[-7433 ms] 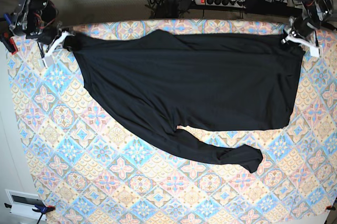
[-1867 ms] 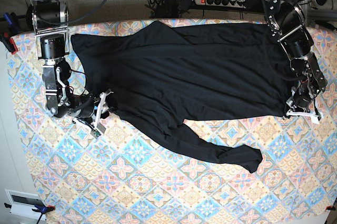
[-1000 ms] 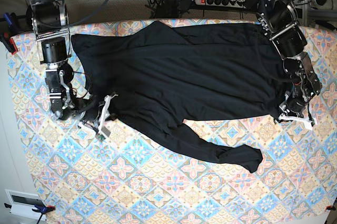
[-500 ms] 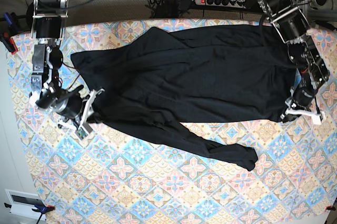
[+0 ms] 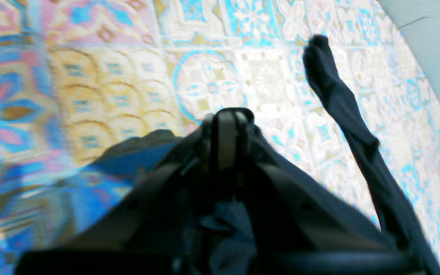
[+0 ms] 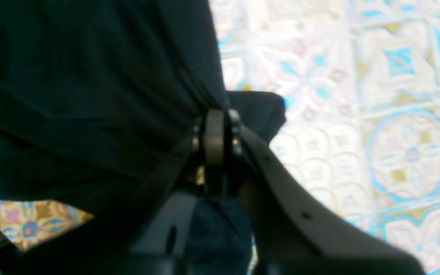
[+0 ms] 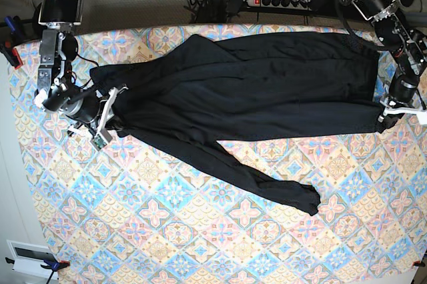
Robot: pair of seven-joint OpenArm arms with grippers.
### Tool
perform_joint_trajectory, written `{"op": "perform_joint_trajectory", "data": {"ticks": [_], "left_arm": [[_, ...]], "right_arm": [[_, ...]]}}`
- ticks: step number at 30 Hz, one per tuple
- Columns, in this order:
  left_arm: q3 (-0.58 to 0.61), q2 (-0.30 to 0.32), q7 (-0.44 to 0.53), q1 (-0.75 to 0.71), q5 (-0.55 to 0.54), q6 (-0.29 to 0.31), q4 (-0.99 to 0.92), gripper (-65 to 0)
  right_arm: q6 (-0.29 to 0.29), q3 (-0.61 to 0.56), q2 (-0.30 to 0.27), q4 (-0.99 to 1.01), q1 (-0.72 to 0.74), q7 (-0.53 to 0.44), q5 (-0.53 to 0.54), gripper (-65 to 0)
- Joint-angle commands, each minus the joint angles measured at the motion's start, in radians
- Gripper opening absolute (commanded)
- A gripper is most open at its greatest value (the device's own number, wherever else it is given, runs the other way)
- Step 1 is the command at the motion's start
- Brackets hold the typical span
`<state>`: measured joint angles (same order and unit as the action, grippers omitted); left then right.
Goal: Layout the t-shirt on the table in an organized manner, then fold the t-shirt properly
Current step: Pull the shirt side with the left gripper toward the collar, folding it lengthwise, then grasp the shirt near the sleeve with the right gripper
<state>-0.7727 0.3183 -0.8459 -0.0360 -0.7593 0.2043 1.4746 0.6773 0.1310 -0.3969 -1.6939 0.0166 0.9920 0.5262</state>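
The black t-shirt (image 7: 247,91) lies stretched across the far half of the table (image 7: 200,237), one long sleeve (image 7: 280,191) trailing toward the middle. My right gripper (image 7: 108,115), at the left of the base view, is shut on the shirt's left edge. The right wrist view shows its closed fingertips (image 6: 215,114) pinching bunched black fabric (image 6: 90,95). My left gripper (image 7: 395,106), at the right of the base view, is shut on the shirt's right edge. In the left wrist view the closed gripper (image 5: 225,114) has dark cloth under it, and the sleeve (image 5: 342,110) lies beyond.
A power strip (image 7: 280,1) and cables sit behind the table's far edge. A white box (image 7: 30,257) is at the lower left, off the table. Red clamps (image 7: 10,54) hold the tablecloth at the left edge. The patterned cloth shows bare over the near half.
Both grippers have moved toward the far edge and slightly outward, keeping hold of the shirt. The near edge of the shirt has been drawn back and the fabric is pulled tauter; the sleeve shifted a little.
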Motion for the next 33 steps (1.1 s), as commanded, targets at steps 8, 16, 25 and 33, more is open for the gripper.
{"op": "perform_joint_trajectory", "data": {"ticks": [8,16,25,33], "left_arm": [[-0.006,0.02,-0.011,-0.052,-0.044,0.007,0.056,-65.0],[-0.012,0.071,-0.013,-0.098,-0.102,0.007,0.057,-65.0],[-0.093,0.109,-0.075,-0.135,-0.182,0.007,0.057,-64.9],[-0.084,0.095,-0.077,-0.198,-0.125,0.007,0.054,-64.9]], "right_arm": [[0.0,0.009,-0.01,-0.05,-0.033,-0.023,0.016,-65.0],[0.0,0.014,-0.069,-0.117,-0.096,-0.025,0.016,-65.0],[0.021,0.103,-0.075,-0.119,-0.145,-0.023,0.016,-65.0],[0.021,0.104,-0.075,-0.114,-0.177,-0.023,0.015,-65.0]]}}
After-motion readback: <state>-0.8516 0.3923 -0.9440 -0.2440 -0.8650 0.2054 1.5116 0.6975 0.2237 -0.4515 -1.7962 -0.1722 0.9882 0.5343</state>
